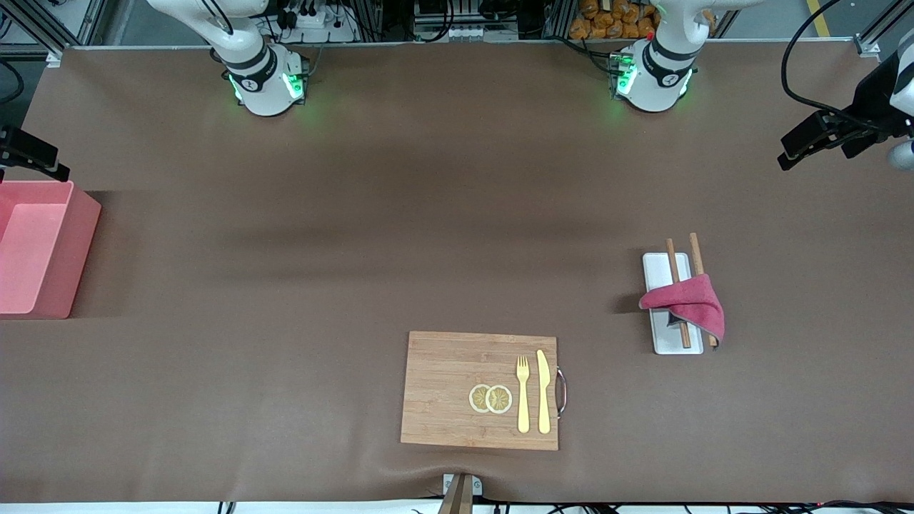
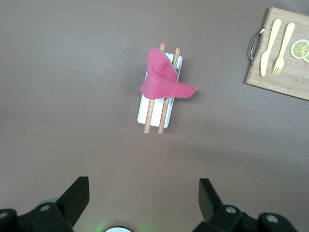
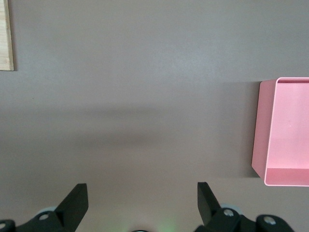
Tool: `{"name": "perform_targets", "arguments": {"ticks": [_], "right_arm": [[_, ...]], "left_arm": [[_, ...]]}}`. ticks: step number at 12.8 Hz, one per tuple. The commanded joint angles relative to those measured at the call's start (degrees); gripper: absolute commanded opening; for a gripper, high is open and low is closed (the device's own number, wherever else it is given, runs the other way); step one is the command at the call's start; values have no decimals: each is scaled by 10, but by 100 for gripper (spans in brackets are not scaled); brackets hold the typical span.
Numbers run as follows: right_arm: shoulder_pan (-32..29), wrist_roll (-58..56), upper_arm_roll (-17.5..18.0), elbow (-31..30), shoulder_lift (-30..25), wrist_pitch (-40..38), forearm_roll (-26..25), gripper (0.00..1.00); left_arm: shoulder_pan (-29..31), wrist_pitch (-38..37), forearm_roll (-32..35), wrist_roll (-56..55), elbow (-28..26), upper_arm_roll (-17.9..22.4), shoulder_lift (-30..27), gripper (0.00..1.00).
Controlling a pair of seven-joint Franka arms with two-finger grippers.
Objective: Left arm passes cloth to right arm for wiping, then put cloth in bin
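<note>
The magenta-red cloth [image 1: 689, 300] lies draped over two wooden chopsticks [image 1: 671, 257] on a small white tray [image 1: 660, 268], toward the left arm's end of the table. It also shows in the left wrist view [image 2: 166, 79]. My left gripper [image 1: 792, 150] hangs open and empty in the air over the table's edge at that end, apart from the cloth; its jaws [image 2: 143, 188] stand wide. The pink bin [image 1: 36, 250] stands at the right arm's end and is empty [image 3: 289, 130]. My right gripper [image 1: 36, 157] is open and empty [image 3: 141, 191], up over the table beside the bin.
A wooden board [image 1: 450, 385] lies near the front camera, mid-table, carrying a yellow fork [image 1: 523, 392], a yellow knife [image 1: 543, 391] and two lemon slices [image 1: 490, 398]. The board's metal handle [image 1: 562, 391] faces the tray. Brown table covering spreads between board, tray and bin.
</note>
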Motion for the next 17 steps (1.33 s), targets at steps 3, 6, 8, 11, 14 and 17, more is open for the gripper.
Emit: {"name": "perform_targets", "arguments": {"ticks": [3,6,8,11,14,17], "right_arm": [[-10,-6,2,5,-2,-11,11,100],[-11,-8,1,6,-2,-10,10,100],[-10,-11,2,5,-2,-12,10,100],[-26,-11,6,6,-2,-34,11,100],[-35,-10,4,6,-1,-37,10,100],[-60,-11,0,4,16,-36,4,100]], "left_arm": [[-23,-4,19,-6,-11,19,-12,100],[-20,-11,33,-4,15,17,5,100],[-24,-12,34,-6,20,13,9,100],[-18,-13,34,0,16,1,7,100],[-15,-12,34,10,16,1,7,100],[-14,-8,33,11,5,1,8,100]]}}
